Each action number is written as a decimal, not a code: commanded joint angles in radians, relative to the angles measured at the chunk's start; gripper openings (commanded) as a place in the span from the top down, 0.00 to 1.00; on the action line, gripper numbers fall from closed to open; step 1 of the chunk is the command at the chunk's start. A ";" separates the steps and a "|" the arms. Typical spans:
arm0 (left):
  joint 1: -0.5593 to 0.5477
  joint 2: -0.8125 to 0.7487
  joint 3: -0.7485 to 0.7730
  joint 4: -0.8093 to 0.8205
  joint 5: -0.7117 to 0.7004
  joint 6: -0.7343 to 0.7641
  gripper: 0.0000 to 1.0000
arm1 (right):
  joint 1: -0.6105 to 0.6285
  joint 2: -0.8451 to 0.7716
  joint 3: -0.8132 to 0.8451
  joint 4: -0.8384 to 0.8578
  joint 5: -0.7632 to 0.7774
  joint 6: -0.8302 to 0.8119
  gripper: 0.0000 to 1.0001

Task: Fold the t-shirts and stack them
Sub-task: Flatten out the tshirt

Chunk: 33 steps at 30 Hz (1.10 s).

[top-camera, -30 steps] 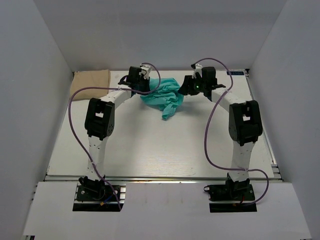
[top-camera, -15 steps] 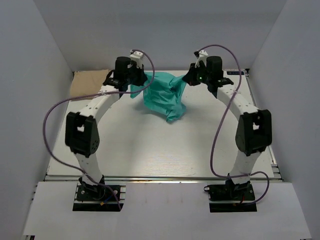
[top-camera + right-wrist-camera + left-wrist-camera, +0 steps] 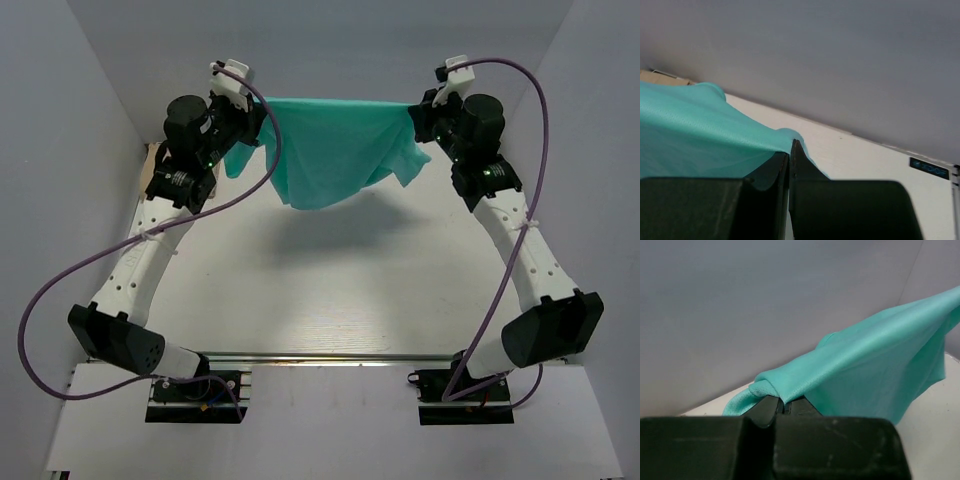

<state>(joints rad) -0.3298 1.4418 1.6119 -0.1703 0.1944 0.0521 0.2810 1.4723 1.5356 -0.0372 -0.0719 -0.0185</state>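
The teal-green t-shirt (image 3: 330,150) hangs spread in the air over the back of the table, its top edge pulled taut between my two grippers. My left gripper (image 3: 258,110) is shut on its left corner, where the cloth bunches over the closed jaws (image 3: 782,402). On the other corner my right gripper (image 3: 415,115) is shut, with fabric (image 3: 690,125) pinched between the jaws (image 3: 791,147). The lower hem dangles above the table, and a loose flap (image 3: 410,165) droops near the right gripper. Only a sliver of the tan-beige t-shirt (image 3: 150,165) shows at the back left, behind my left arm.
The white table (image 3: 330,290) lies below the hanging cloth, bearing its shadow. Grey walls close in the back and both sides. Purple cables loop off both arms. A small dark label (image 3: 927,167) sits at the table's back right edge.
Both arms rose and swung apart, lifting the teal shirt from a crumpled heap on the table into a stretched hanging sheet. The right gripper shut on the cloth.
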 commanded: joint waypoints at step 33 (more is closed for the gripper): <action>0.025 0.419 -0.083 -0.221 -0.003 -0.210 0.10 | -0.014 0.499 0.130 -0.360 -0.104 0.095 0.35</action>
<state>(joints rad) -0.3096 1.8576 1.3952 -0.2817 0.2405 -0.1360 0.2737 1.9469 1.5417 -0.2424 -0.1421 0.0521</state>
